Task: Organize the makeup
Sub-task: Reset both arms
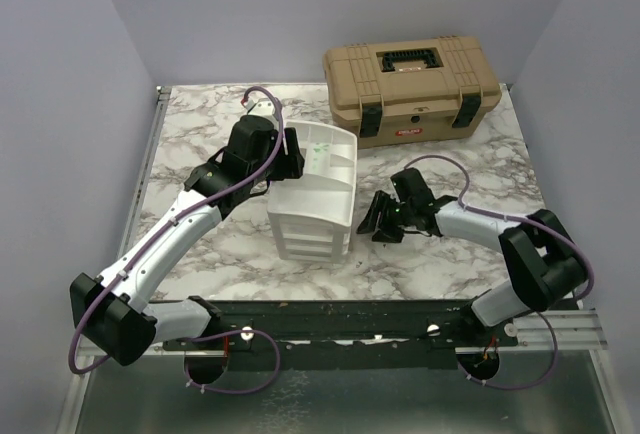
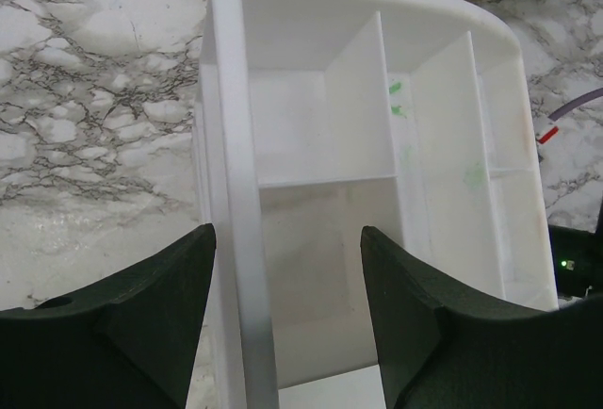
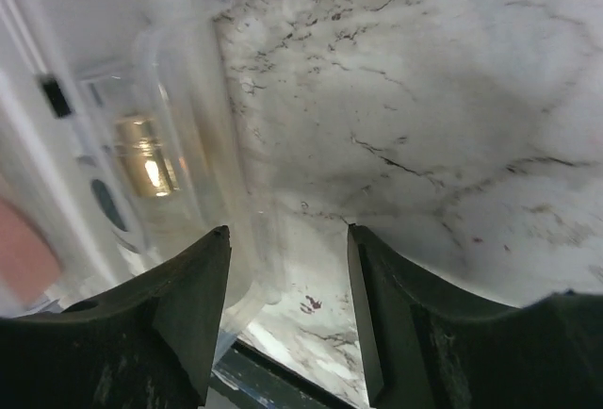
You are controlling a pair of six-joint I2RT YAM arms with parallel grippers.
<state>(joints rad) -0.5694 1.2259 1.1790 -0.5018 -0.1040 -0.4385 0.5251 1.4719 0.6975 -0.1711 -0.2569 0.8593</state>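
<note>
Marble tabletop (image 1: 200,134) is carrying a white drawer unit (image 1: 315,194) at its centre. Left gripper (image 2: 287,319) is straddling its tray wall, jaws parted. Right gripper (image 3: 287,310) is hovering open, holding nothing, beside the drawers, where blurred makeup (image 3: 141,159) is showing through.

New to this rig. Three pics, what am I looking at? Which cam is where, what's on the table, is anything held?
Two robot arms are bolted at the near edge of a marble table. The overhead view shows both. In it, the left gripper sits at the white drawer unit, and the right gripper is low beside that unit's right side. A tan toolbox stands at the back.

The other two pictures come from cameras on each wrist. The left one shows the fingers straddling the unit's top tray wall. The right one shows open jaws beside the clear drawer fronts, with blurry makeup inside. Neither visibly holds anything loose.
</note>
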